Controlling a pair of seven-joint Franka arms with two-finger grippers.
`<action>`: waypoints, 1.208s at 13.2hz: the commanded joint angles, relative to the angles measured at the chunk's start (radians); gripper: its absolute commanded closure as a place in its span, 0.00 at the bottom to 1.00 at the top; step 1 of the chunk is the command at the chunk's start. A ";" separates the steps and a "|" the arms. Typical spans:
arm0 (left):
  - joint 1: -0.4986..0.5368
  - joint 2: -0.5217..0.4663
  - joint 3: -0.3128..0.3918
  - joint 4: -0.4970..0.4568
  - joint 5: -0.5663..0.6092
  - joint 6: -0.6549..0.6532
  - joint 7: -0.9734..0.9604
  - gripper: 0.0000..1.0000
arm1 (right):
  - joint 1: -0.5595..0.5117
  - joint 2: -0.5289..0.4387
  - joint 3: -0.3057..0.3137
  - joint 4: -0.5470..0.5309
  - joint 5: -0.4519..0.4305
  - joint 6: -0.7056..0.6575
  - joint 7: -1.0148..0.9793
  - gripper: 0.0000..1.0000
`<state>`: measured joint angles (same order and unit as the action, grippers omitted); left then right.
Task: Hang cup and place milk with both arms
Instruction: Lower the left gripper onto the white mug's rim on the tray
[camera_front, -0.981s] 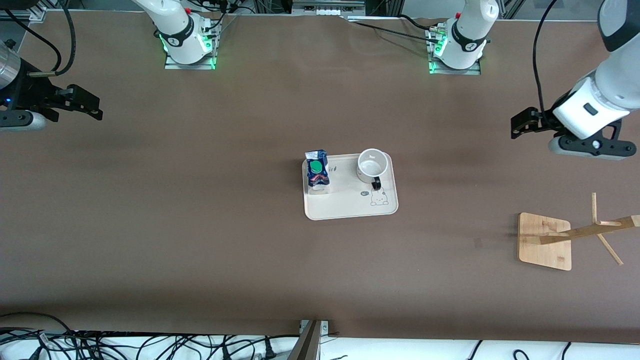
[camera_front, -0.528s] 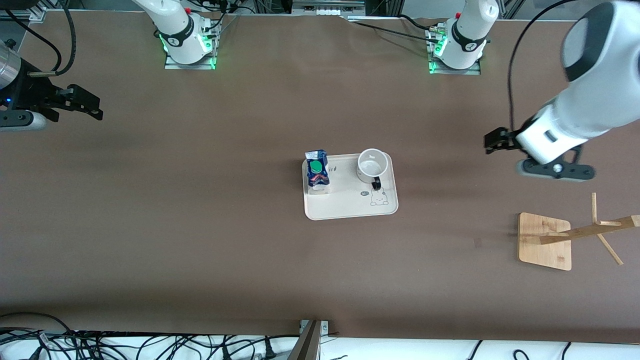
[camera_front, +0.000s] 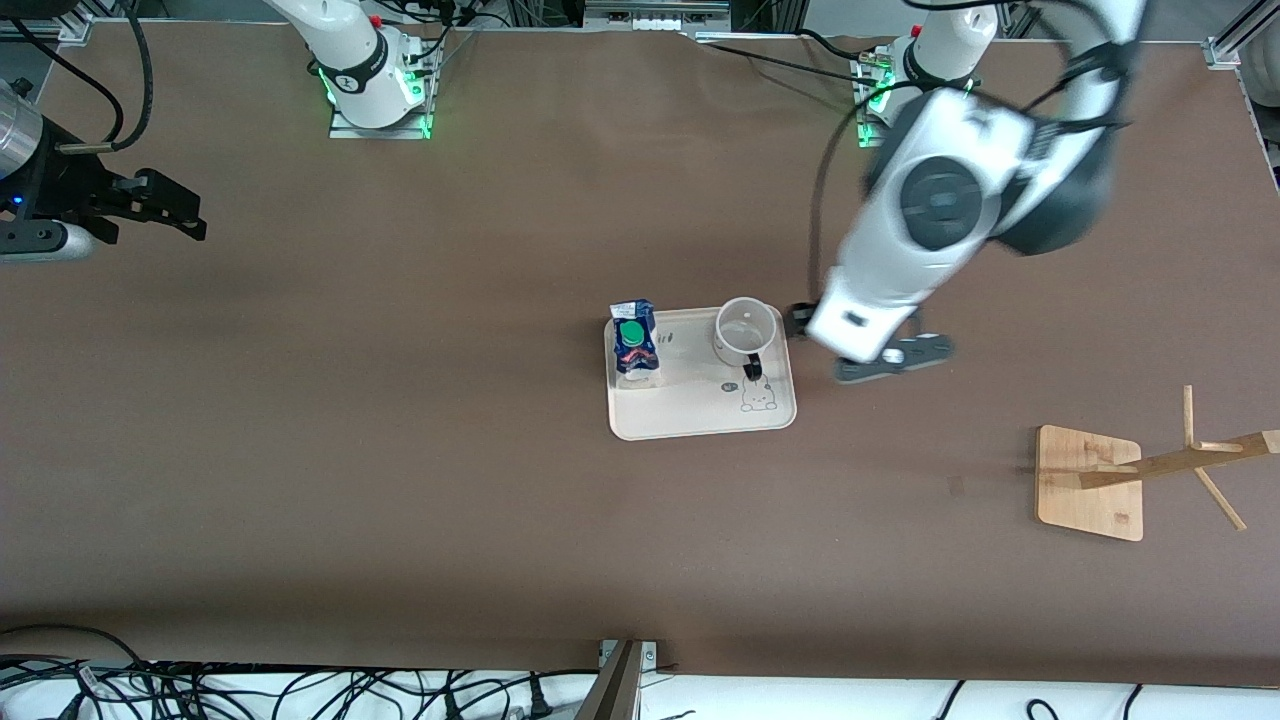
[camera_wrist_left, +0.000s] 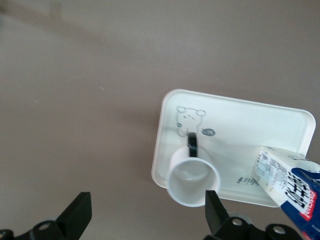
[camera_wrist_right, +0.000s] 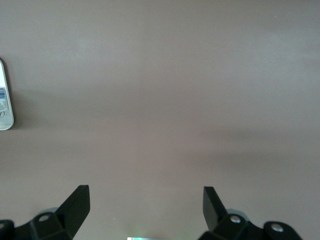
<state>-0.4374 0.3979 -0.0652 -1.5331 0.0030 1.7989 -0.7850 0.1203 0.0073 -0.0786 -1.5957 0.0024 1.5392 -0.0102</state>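
The white cup (camera_front: 745, 331) stands upright on the cream tray (camera_front: 700, 415), its black handle toward the front camera. The blue-and-white milk carton (camera_front: 634, 342) with a green cap stands on the tray's corner toward the right arm's end. My left gripper (camera_front: 798, 320) is open and empty, just off the tray's edge beside the cup. In the left wrist view the cup (camera_wrist_left: 192, 182) sits close to one finger (camera_wrist_left: 212, 210) of the open gripper (camera_wrist_left: 146, 212), with the milk (camera_wrist_left: 292, 187) beside it on the tray (camera_wrist_left: 240, 120). My right gripper (camera_front: 186, 212) waits open over the table's right-arm end.
A wooden rack with a square base (camera_front: 1090, 482) and slanted pegs (camera_front: 1200, 455) stands at the left arm's end, nearer the front camera than the tray. Cables lie along the table's front edge. The right wrist view shows bare brown table under the open gripper (camera_wrist_right: 145, 202).
My left arm has swung from the table's left-arm end toward the tray, bringing its gripper beside the cup. The right arm, cup and milk have not moved.
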 joint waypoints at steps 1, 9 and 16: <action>-0.085 0.094 0.011 0.008 0.052 0.084 -0.088 0.00 | -0.002 0.002 0.005 0.016 -0.004 -0.011 -0.004 0.00; -0.195 0.142 0.011 -0.208 0.098 0.351 -0.283 0.36 | -0.002 0.002 0.003 0.016 -0.004 -0.011 -0.004 0.00; -0.210 0.173 0.011 -0.214 0.098 0.422 -0.286 1.00 | -0.002 0.003 0.005 0.016 -0.004 -0.010 -0.004 0.00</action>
<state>-0.6340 0.5757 -0.0649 -1.7405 0.0774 2.2077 -1.0517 0.1204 0.0073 -0.0786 -1.5956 0.0024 1.5392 -0.0102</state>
